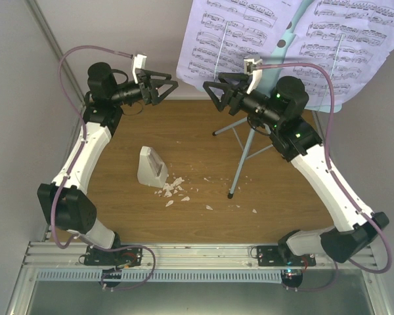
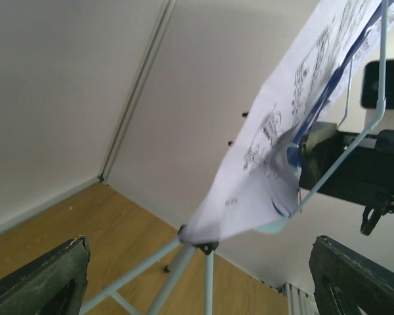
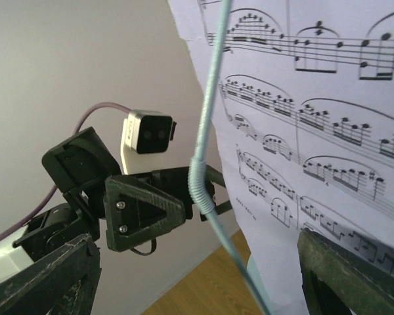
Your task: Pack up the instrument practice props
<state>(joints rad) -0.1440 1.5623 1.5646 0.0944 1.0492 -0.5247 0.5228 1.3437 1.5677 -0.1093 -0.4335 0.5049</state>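
Left gripper (image 1: pixel 170 92): fingers spread wide, empty | right gripper (image 1: pixel 212 98): likewise | sheet-music pages (image 1: pixel 236 39) on music stand (image 1: pixel 248 147), just beyond both fingertips | metronome (image 1: pixel 151 167) well apart from both

White-and-black arms (image 1: pixel 85 156), purple cables (image 1: pixel 92 46)

On my overhead feed the light is even and diffuse, throwing only a faint, soft shadow beside the metronome (image 1: pixel 151 167) on the table (image 1: pixel 197 134). The sheet-music pages (image 1: pixel 249 39) at the top edge read bright, close to washed out. The left wrist feed is softer (the pages sit at a steep slant to the lens), its print smeared. The right wrist feed shows the notes crisply, while its own fingers (image 3: pixel 46 282) are dark and blurred in the lower corners.
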